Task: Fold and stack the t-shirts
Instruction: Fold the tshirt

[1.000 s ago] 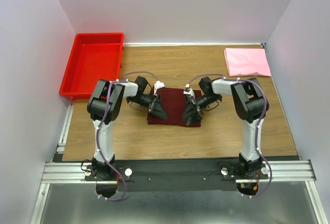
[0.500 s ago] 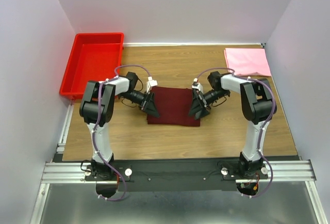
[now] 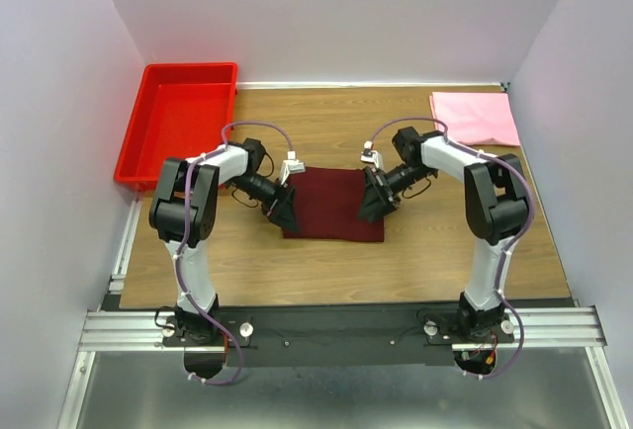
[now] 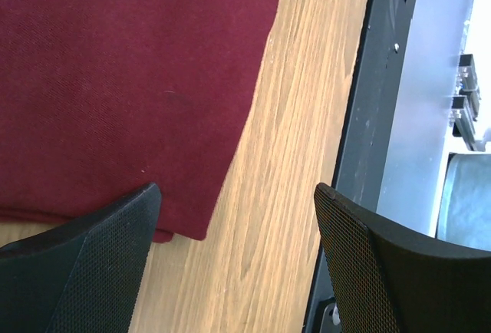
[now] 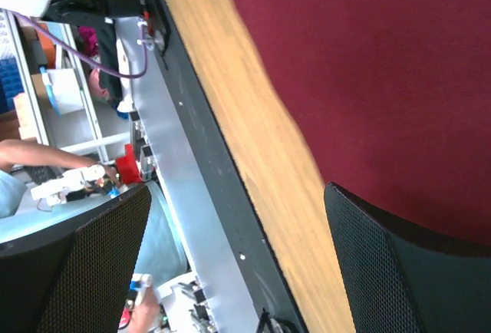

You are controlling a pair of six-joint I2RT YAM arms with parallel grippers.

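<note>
A dark maroon t-shirt (image 3: 333, 205) lies folded into a flat rectangle at the middle of the table. My left gripper (image 3: 285, 209) hangs open at its left edge. In the left wrist view the maroon t-shirt (image 4: 130, 80) fills the upper left, with its corner between the spread fingers (image 4: 84, 264) of the left gripper (image 4: 236, 195). My right gripper (image 3: 376, 199) stands open over the shirt's right edge. In the right wrist view one finger (image 5: 406, 264) is above the maroon t-shirt (image 5: 368, 64), and the right gripper (image 5: 236, 191) holds nothing. A light pink t-shirt (image 3: 474, 119) lies folded at the far right corner.
A red plastic bin (image 3: 178, 123) stands at the far left, partly off the table (image 3: 326, 123). White walls close in the left, right and back. A black rail (image 3: 336, 322) with the arm bases runs along the near edge.
Both grippers have drawn apart from over the maroon shirt to its left and right edges, still open. The shirt lies where it was.
</note>
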